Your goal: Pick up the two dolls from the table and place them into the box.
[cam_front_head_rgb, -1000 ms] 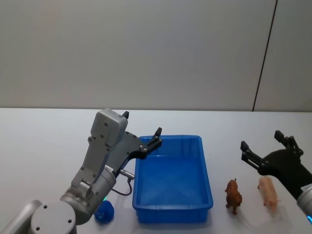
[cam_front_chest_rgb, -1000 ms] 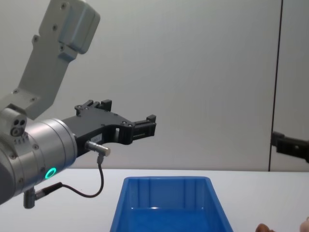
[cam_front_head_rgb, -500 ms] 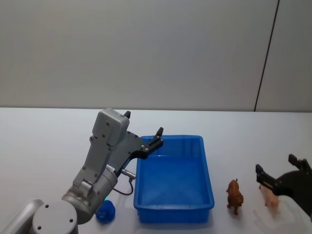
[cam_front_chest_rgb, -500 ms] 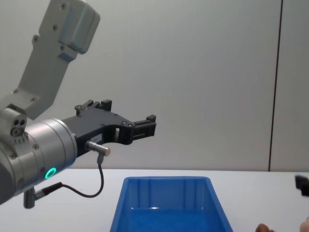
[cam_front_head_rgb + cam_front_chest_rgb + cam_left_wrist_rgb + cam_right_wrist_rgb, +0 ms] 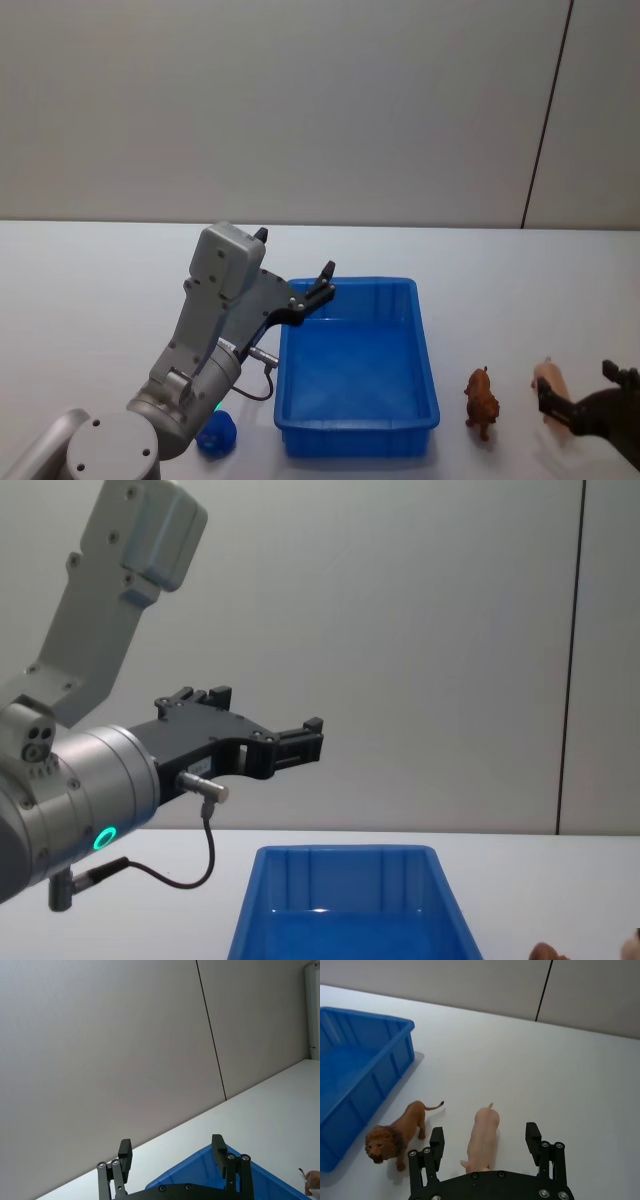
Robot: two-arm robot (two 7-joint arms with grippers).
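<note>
The pale pink doll (image 5: 484,1137) stands on the white table (image 5: 580,1075), right of the reddish-brown doll (image 5: 395,1135). Both dolls stand to the right of the blue box (image 5: 350,375), the brown one (image 5: 480,402) nearer to it than the pink one (image 5: 549,381). My right gripper (image 5: 485,1135) is open, with one finger on each side of the pink doll and not touching it. It comes in low at the right in the head view (image 5: 577,383). My left gripper (image 5: 292,255) hangs open over the box's left rim.
A small blue object (image 5: 215,435) lies on the table by the left arm's base, left of the box. Bare white tabletop (image 5: 100,290) stretches to the left and behind the box. A grey wall rises behind the table.
My right gripper has dropped and drawn back towards me, from behind the dolls to around the pink doll. The left arm, the dolls and the box have not moved.
</note>
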